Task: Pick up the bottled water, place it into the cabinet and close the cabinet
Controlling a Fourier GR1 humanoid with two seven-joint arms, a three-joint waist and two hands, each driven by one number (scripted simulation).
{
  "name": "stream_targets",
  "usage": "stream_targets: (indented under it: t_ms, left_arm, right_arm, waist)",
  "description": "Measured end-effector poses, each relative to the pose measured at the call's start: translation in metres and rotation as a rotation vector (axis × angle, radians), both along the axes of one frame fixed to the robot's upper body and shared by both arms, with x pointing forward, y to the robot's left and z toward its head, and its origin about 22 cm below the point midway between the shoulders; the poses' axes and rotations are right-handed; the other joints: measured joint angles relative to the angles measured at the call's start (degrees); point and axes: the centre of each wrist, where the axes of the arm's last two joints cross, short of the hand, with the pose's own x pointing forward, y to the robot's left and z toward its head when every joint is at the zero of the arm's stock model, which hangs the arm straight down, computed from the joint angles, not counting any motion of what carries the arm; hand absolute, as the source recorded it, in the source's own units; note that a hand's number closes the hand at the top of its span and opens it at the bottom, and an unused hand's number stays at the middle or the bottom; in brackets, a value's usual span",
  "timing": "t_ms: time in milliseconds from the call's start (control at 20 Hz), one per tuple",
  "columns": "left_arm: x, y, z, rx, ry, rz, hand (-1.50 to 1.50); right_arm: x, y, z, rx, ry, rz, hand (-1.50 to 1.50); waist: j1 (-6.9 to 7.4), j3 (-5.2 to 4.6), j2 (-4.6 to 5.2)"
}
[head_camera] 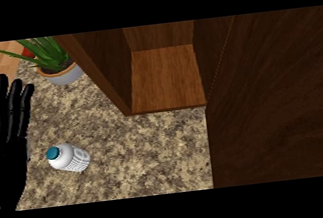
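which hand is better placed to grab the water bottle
Probably the left hand: it rests open at the view's left edge, just beside the bottle on the counter. The right hand is not in view.

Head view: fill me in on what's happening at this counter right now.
Nothing is being handled yet. The bottle stands on the granite counter, untouched, its teal cap up. The left hand is open at the view's left edge, fingers straight, beside the bottle but apart from it. The right hand is out of view. The cabinet is open, its wooden shelf bare, with its door swung out to the right. A potted plant sits behind, left of the cabinet.
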Motion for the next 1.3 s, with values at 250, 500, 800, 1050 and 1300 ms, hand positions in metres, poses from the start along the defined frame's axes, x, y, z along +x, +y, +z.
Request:
stream_targets:
  t_ms: [250, 500, 800, 1050, 1300]
  left_arm:
    - [-0.006, 0.008, -0.004, -0.017, 0.012, 0.311, -1.50]
    - [-0.020, 0.013, -0.013, -0.217, 0.088, 0.632, -1.50]
    - [-0.039, -0.027, -0.014, -0.353, 0.121, 0.775, -1.50]
    - [-0.064, -0.061, -0.013, -0.376, 0.126, 0.799, -1.50]
    - [-0.080, -0.085, -0.016, -0.372, 0.130, 0.803, -1.50]
  right_arm:
    - [-0.008, -0.007, -0.006, -0.042, 0.053, -0.008, -1.50]
    - [-0.026, -0.006, -0.012, -0.018, 0.155, 0.099, -1.50]
    - [-0.068, -0.005, -0.001, 0.003, 0.191, 0.186, -1.50]
    - [-0.092, -0.016, 0.002, -0.016, 0.218, 0.192, -1.50]
    - [-0.106, -0.019, -0.003, -0.018, 0.255, 0.195, -1.50]
  waist:
    - [0.50, -1.03, -0.22]
    - [0.57, -1.40, -0.52]
    - [-0.37, -1.46, -0.47]
    - [-0.22, -1.46, -0.36]
    - [-0.28, -1.48, -0.31]
